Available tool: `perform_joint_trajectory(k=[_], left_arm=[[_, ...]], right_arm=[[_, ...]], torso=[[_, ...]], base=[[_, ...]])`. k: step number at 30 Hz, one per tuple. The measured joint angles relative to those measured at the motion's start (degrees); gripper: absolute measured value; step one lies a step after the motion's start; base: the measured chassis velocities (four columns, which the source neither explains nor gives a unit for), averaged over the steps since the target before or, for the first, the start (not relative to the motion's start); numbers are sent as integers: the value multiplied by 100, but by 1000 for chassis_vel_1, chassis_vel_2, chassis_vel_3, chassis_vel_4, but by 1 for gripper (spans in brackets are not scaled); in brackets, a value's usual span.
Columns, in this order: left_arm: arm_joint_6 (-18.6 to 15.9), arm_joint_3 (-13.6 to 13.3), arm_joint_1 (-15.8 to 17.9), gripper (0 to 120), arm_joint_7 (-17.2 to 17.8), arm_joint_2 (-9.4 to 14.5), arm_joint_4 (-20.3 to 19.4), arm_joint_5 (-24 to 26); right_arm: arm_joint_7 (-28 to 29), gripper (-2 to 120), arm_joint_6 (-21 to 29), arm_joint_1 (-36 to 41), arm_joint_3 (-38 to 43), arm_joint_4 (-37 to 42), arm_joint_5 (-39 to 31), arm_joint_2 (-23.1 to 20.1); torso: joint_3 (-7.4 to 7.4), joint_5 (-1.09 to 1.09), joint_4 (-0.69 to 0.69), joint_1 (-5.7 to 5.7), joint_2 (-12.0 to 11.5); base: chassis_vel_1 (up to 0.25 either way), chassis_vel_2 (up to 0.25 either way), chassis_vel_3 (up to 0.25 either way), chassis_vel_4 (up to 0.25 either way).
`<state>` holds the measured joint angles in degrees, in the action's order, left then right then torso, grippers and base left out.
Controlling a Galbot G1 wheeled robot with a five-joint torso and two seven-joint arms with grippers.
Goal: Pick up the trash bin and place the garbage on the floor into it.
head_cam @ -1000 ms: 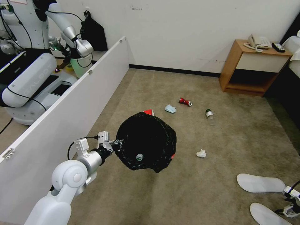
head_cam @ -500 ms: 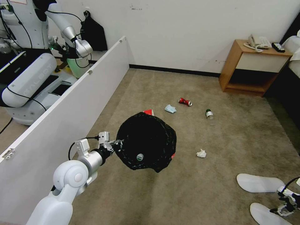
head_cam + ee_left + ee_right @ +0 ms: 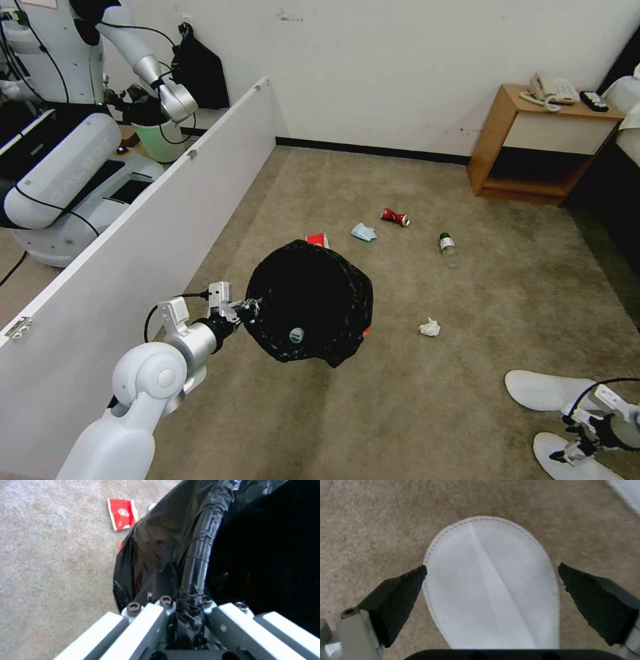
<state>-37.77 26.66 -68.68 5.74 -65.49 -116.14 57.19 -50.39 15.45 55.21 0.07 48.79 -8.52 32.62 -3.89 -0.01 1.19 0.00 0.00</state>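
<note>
The round red trash bin lined with black plastic (image 3: 308, 301) is being held mid-frame, rim pinched by the left gripper (image 3: 248, 309). The right gripper (image 3: 493, 600), spread wide, is being hovered over the white slipper (image 3: 490, 585) at lower right.

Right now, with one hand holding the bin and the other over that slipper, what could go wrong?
The right hand is open astride the near slipper; it is flat and wide, so the pads may slide off or merely crease it.

The left hand pinches only the trash bin rim and its crinkly bag, so the bin could tilt or slip.
</note>
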Motion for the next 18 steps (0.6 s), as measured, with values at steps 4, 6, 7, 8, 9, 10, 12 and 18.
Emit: perform_joint_trajectory(k=[4,6,7,8,9,10,12,18], left_arm=[[0,15,21,0,0,-10,17,0],[3,25,28,0,7,-23,31,0],[3,25,28,0,7,-23,31,0],[3,26,29,0,11,-38,37,-3],[4,26,28,0,13,-54,40,-14],[4,26,28,0,13,-54,40,-14],[4,25,15,0,16,-92,42,-48],[4,13,-38,0,23,-154,39,-125]], right_arm=[[-45,100,-45,-70,-55,-104,164,141],[-69,100,-99,-129,-61,-219,314,269],[-69,100,-99,-129,-61,-219,314,269],[-85,100,-122,-159,-48,-279,392,332],[-92,100,-139,-175,-33,-322,448,378],[-92,100,-139,-175,-33,-322,448,378],[-132,99,-202,-220,3,-446,566,489],[-152,99,-304,-286,36,-620,651,610]], torso=[[0,0,0,0,0],[1,-19,2,-1,2],[1,-19,2,-1,2],[2,-24,2,-1,3],[3,-27,4,-1,4],[3,-27,4,-1,4],[4,-31,3,-2,7],[4,-33,2,-2,8]], base=[[0,0,0,0],[0,0,0,0],[0,0,0,0],[0,0,0,0],[0,0,0,0],[0,0,0,0],[0,0,0,0],[0,0,0,0]])
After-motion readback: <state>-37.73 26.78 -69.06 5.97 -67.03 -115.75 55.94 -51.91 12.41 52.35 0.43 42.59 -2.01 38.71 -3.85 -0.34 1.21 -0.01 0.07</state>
